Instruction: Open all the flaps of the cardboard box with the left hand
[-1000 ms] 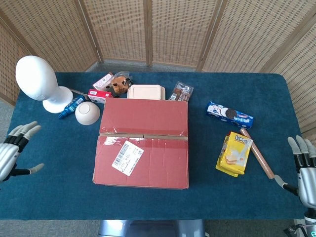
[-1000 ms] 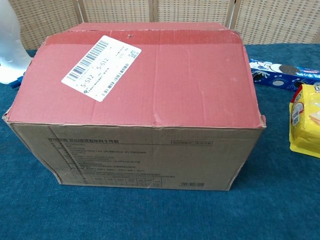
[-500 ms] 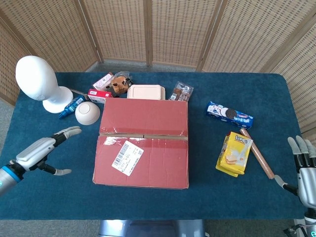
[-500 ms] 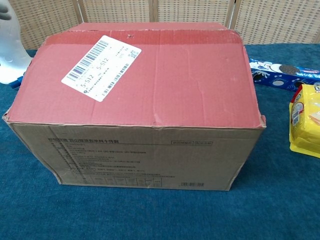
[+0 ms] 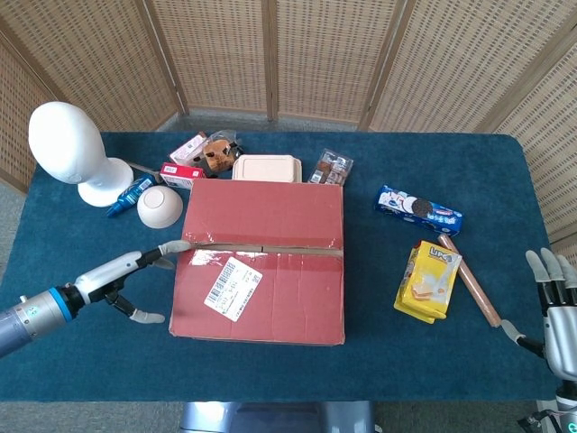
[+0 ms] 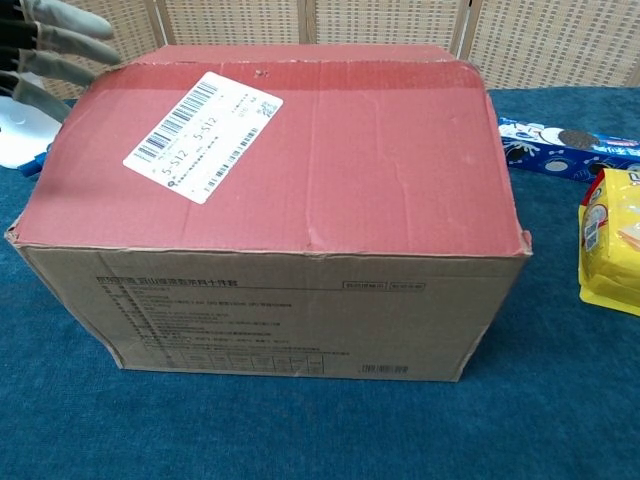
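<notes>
Two red-topped flaps are lying shut on the brown cardboard box [image 5: 260,273] at frame centre. Left hand [image 5: 135,271] is reaching wide, empty, fingertips [image 6: 62,40] at the seam's left end. Stiff, light board likely; lifting at the seam edge looks best.

Right robot hand [image 5: 556,311] cut by head view's corner, left robot hand [image 6: 45,45] mostly off-frame in chest view, cardboard box [image 5: 261,262] label text illegible

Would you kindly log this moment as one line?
left hand: open, fingertips at box left edge by seam | flaps: closed | right hand: open, idle
</notes>
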### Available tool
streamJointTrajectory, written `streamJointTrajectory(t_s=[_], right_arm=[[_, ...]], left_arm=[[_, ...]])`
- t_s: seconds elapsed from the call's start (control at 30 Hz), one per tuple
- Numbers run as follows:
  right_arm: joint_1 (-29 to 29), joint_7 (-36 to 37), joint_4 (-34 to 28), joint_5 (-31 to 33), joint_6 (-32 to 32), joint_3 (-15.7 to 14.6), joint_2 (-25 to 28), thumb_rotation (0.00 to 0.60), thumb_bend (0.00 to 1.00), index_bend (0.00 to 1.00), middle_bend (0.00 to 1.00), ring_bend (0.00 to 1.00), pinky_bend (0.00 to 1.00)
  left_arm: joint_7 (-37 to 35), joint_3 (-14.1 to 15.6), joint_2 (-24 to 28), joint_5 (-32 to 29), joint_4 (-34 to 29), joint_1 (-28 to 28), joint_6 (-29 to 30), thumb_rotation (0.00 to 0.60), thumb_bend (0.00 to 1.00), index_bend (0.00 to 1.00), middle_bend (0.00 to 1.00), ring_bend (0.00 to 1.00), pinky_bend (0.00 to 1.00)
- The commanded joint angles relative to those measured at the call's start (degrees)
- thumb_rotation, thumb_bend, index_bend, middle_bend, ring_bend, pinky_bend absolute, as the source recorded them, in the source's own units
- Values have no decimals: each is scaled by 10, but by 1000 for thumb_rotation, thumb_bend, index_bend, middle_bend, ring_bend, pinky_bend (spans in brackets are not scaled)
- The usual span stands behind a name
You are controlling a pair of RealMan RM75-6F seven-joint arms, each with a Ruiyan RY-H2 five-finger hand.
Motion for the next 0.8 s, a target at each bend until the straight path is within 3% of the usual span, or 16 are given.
streamJointTrajectory(t_s=[0.03, 0.43, 0.63, 0.8], right_arm=[[0, 0, 0, 0, 0, 0, 0, 600, 0, 0, 0, 0, 144], [-1, -2, -2, -5, 1, -3, 1, 600, 0, 0, 0, 0, 144], [0, -3, -2, -5, -1, -3, 1, 600, 0, 0, 0, 0, 144], [1, -6, -3, -4, -5, -3, 0, 600, 0, 0, 0, 0, 145]], left_arm=[[-9, 10, -6, 3, 7, -5, 15, 600, 0, 0, 0, 0, 147], [-98, 40, -28, 16, 46, 5, 127, 600, 0, 14, 2, 10, 203], [-141, 52, -30, 32, 70, 13, 191, 600, 0, 25, 84, 153, 210], [-183, 64, -35, 56, 94, 20, 256, 600, 0, 37, 141, 195, 376]])
